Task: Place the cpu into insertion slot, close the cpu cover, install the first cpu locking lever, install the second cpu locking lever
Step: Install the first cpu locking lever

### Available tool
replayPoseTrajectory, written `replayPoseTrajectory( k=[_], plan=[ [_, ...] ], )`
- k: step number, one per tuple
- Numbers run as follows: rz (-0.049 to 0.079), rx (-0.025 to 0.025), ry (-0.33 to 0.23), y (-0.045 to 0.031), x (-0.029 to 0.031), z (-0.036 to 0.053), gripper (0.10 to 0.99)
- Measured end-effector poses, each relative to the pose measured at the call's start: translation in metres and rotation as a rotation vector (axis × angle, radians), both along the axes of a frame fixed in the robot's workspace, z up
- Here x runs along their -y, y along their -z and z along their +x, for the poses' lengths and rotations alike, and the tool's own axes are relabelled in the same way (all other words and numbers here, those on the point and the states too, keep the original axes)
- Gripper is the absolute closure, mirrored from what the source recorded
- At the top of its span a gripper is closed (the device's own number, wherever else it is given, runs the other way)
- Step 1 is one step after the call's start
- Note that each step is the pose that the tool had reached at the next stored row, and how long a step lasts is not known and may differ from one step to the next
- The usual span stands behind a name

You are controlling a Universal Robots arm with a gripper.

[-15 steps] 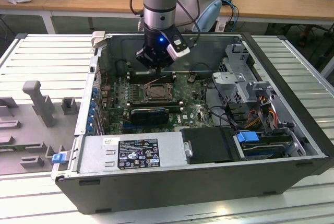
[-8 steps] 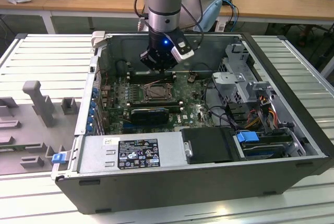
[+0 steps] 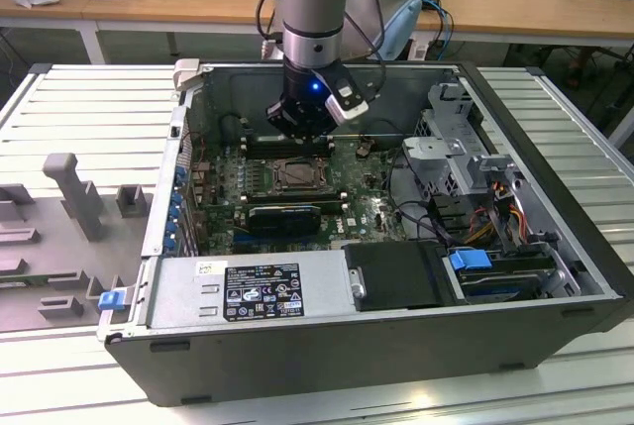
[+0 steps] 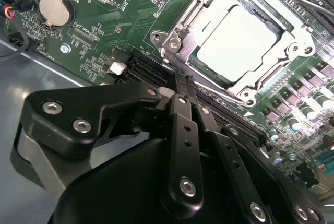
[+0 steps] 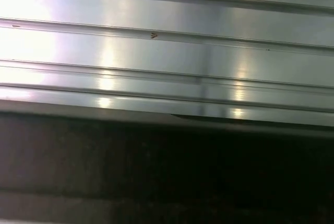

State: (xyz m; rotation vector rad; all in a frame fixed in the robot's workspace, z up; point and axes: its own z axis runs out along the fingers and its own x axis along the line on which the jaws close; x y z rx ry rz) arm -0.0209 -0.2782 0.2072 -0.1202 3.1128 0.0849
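Second wrist view: gripper [image 4: 180,85] fingers pressed together, empty, near the insertion slot [image 4: 172,44]; cpu [image 4: 237,44] seated, cpu cover [image 4: 271,62] closed, its far corner cut off.

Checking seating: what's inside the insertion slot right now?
The cpu lies inside the insertion slot, with the cpu cover closed over its edges. The contacts beneath the cpu are hidden.

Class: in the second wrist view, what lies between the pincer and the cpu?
The cpu cover edge and a thin lever rod cross there, before the cpu; the pincer is shut.
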Motion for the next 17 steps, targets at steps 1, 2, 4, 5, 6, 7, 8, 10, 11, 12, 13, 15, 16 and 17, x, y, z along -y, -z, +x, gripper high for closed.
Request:
replayPoseTrajectory(
  k=[1,2,4,5,6,7,8,10,11,12,13,15,16,17],
  plan=[
    [0.0,0.0,0.0,0.0008,0.0,0.0,0.98],
    [-0.001,0.0,0.0,0.0013,0.0,0.0,0.98],
    [-0.003,-0.0001,0.0,0.0025,0.0,0.0,0.98],
    [-0.006,-0.0002,0.0,0.0027,0.0,0.0,0.98],
    [-0.008,-0.0001,0.0,0.0028,0.0,0.0,0.98],
    [-0.009,0.0,0.0,0.0029,0.0,0.0,0.98],
    [-0.011,0.0,0.0,0.003,0.0,0.0,0.98],
    [-0.012,-0.0001,0.0,0.0034,0.0001,0.0,0.98],
    [-0.012,-0.0001,0.0,0.0037,0.0001,0.0,0.98],
    [-0.011,0.0006,0.0,0.0049,0.0,0.0001,0.98],
    [-0.012,0.0002,0.0,0.0053,0.0002,0.0,0.98],
    [-0.011,-0.0002,0.0,0.0056,0.0006,-0.0001,0.98],
    [-0.006,-0.0002,0.0,0.0056,0.0006,0.0,0.98],
    [0.001,0.0001,0.0,0.0057,0.0005,0.0,0.98]
  ],
)
